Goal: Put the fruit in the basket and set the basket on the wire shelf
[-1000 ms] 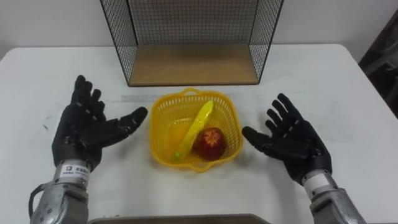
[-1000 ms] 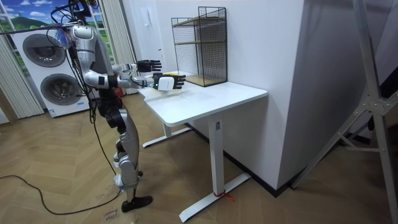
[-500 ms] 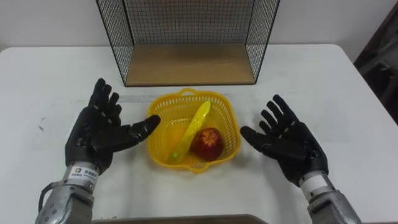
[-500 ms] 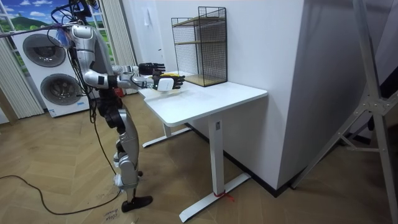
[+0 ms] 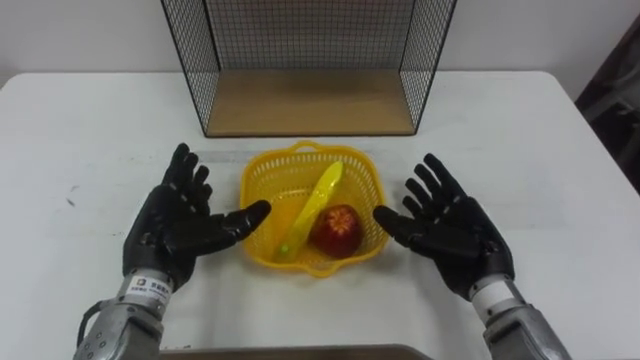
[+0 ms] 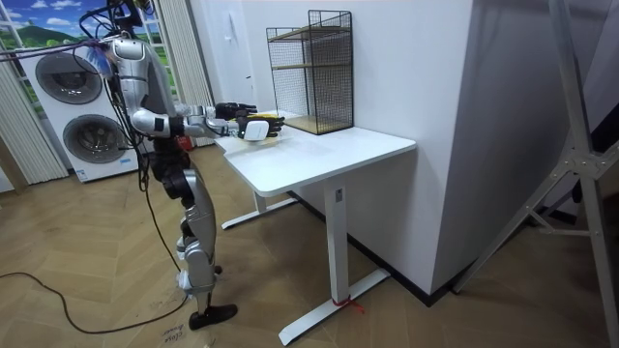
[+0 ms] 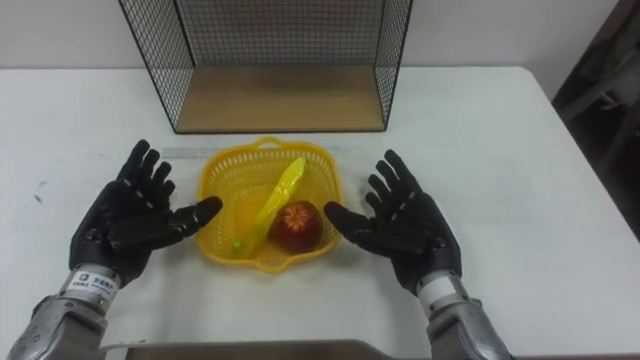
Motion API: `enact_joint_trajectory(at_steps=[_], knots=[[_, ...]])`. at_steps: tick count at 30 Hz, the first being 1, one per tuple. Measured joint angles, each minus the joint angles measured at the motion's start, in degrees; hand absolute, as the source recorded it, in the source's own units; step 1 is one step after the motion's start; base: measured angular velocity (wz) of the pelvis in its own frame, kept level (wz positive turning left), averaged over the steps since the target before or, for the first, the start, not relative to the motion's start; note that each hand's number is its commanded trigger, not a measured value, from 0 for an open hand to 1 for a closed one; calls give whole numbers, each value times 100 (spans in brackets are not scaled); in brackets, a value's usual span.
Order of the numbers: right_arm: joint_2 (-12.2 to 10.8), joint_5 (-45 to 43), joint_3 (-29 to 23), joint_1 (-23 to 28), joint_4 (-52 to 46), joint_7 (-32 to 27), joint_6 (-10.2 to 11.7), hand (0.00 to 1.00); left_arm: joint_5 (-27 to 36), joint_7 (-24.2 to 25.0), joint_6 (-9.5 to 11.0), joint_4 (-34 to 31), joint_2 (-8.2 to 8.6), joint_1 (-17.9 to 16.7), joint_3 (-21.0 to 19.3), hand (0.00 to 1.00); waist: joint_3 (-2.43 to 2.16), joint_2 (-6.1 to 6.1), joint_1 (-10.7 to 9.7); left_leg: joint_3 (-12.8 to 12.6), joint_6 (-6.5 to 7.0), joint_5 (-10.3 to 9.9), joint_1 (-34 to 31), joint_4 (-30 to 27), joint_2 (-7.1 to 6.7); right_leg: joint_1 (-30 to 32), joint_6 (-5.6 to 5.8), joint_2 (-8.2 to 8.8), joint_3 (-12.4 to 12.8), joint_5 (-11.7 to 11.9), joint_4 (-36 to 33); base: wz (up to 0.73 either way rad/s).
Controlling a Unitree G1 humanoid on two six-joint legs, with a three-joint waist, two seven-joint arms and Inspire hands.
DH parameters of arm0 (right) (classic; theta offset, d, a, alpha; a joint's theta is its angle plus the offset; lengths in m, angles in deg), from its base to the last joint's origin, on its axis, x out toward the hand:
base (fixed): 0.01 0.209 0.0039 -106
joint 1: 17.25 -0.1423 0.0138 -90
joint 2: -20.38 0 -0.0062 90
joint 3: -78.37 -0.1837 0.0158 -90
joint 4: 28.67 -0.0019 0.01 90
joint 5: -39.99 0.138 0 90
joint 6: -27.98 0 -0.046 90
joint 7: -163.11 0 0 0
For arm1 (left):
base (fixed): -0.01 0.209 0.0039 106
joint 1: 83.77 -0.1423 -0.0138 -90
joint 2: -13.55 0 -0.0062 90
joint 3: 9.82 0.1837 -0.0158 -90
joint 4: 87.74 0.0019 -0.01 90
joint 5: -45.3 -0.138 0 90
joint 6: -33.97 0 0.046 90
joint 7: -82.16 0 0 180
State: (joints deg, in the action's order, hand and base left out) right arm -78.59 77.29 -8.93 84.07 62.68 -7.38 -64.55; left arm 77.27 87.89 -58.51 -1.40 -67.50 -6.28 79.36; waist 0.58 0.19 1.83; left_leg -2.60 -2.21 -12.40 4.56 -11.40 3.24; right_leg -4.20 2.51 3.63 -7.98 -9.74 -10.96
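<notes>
Left eye view, asks the first speaker: what lies left of the basket point(image 5: 262, 190)?

Second: The robot's left hand point(image 5: 180, 225), fingers spread straight, palm turned toward the basket. Its thumb is at the rim, though whether it touches cannot be told. It holds nothing.

First: And inside the basket?

Second: The banana point(image 5: 318, 200) leans across it and the apple point(image 5: 338, 230) sits against the banana's right side, so the fruit step looks done.

First: Right of the basket?

Second: The right hand point(image 5: 450, 228), equally wide and empty, palm facing in. The two hands flank the basket, likely to press in and lift it. The basket rests on the counter point(image 5: 80, 130). Just behind it stands the wire shelf point(image 5: 310, 100), its open front toward the basket.
</notes>
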Motion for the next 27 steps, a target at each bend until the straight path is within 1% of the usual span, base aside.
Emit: enact_joint_trajectory(at_steps=[2,4,5,7,10,15,21,27], knots=[[3,121,50,-25,1,-13,0,0,6,-10,1,45,-2,0,29,0,6,-1,11,0,0,0,-5,7,0,-3,0,0,2,0,-1,0],[5,133,92,-103,4,-17,-1,0,9,-15,-1,174,-17,0,101,0,25,-23,12,0,0,0,-13,16,0,-6,0,0,0,0,0,0],[7,135,106,-124,3,-17,-1,0,9,-15,-4,203,-18,0,129,0,27,-26,8,0,0,0,-16,20,0,-5,0,-1,-1,0,3,0],[10,166,164,-150,3,-17,-4,0,8,-15,-13,257,-16,-2,257,0,27,-27,11,2,0,0,-15,53,2,-3,0,-7,-5,0,15,0],[9,173,262,-173,3,-16,-7,0,8,-15,-15,259,-16,-2,338,0,26,-27,10,1,0,0,-16,63,2,7,0,-7,-4,0,20,0],[9,196,287,-176,5,-16,-10,0,7,-15,-34,259,-19,-1,353,0,25,-26,8,0,0,0,-19,62,1,16,1,-7,-2,0,26,0],[11,192,288,-181,5,-15,-10,0,6,-14,-112,259,-23,-1,462,0,24,-26,9,0,-1,1,-13,55,1,29,0,-7,1,0,27,0],[14,184,297,-181,5,-12,-10,0,4,-14,-134,259,-24,-1,523,0,13,-8,-12,0,-1,1,-39,38,2,29,0,-7,0,0,16,0]])
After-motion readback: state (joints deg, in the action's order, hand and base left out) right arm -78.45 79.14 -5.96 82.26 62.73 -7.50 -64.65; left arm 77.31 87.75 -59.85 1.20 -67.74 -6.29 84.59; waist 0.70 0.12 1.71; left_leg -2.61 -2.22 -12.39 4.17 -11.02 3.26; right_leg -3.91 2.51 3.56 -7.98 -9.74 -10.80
